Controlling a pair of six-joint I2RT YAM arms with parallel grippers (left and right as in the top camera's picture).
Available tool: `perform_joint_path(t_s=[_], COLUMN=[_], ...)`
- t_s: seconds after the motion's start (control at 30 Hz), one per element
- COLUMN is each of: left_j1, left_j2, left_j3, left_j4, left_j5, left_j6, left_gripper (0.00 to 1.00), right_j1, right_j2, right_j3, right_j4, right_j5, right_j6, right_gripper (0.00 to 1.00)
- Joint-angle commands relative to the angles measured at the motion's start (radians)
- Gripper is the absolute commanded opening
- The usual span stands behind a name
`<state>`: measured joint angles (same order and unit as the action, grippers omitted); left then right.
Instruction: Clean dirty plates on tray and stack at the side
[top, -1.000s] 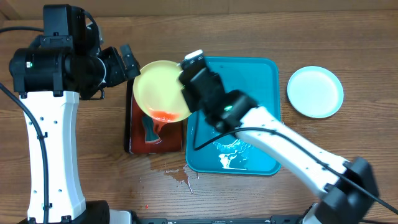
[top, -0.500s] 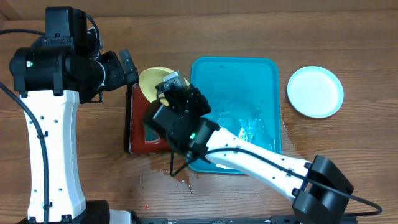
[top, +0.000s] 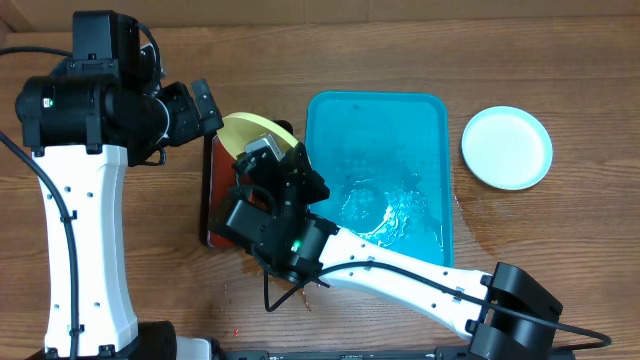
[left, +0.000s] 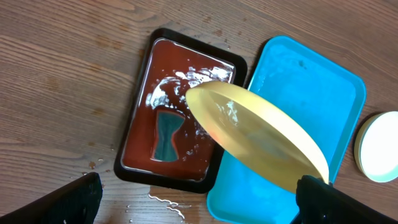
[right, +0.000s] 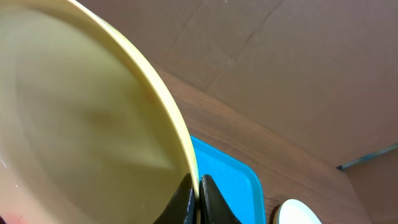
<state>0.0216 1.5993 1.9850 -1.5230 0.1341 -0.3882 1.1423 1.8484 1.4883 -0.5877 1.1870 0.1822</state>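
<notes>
My right gripper (right: 196, 194) is shut on the rim of a yellow-green plate (right: 81, 124). It holds the plate steeply tilted over the dark red tray (left: 140, 112). The plate also shows in the overhead view (top: 256, 129) and in the left wrist view (left: 255, 137). The turquoise tray (top: 415, 120) holds no plate and is wet in the middle. A pale blue plate (top: 507, 147) lies on the table to its right. A third plate is out of view. My left gripper (left: 199, 205) is open and empty, high above the plate and the red tray's far left corner (top: 205, 103).
The black-rimmed dark red tray (top: 214, 215) holds water and a dark teal sponge (left: 165, 134). Spilled water lies on the table by its front edge (left: 165, 200). Cardboard walls stand behind the table (right: 280, 68).
My right arm has swung left and toward the front, uncovering the turquoise tray. The plate has tipped from facing up to steeply on edge over the red tray. The left arm has not moved.
</notes>
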Motion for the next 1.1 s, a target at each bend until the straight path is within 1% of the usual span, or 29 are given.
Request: perform_joint_path(t_s=[0.0,0.93,1.0,1.07], left_j1=[0.002,0.002,0.002,0.002], left_j2=[-0.002,-0.002,-0.002,-0.002], left_j3=[0.013,0.013,0.013,0.013], left_j4=[0.002,0.002,0.002,0.002], left_j5=[-0.014,-0.014,-0.014,-0.014], left_j6=[0.018,0.018,0.018,0.018], left_gripper=[1.00,0.99,1.00,1.00], right_j1=[0.006,-0.001,-0.012,-0.033], right_j2=[-0.041,-0.041,-0.041,-0.041], right_j3=[0.017,0.017,0.017,0.017], right_j4=[0.008,0.026,0.035,0.036], right_j5=[0.043,0.050,0.021,-0.092], right_j6=[0.003,0.001,0.008,0.012], right_gripper=[0.04,0.04,0.04,0.04])
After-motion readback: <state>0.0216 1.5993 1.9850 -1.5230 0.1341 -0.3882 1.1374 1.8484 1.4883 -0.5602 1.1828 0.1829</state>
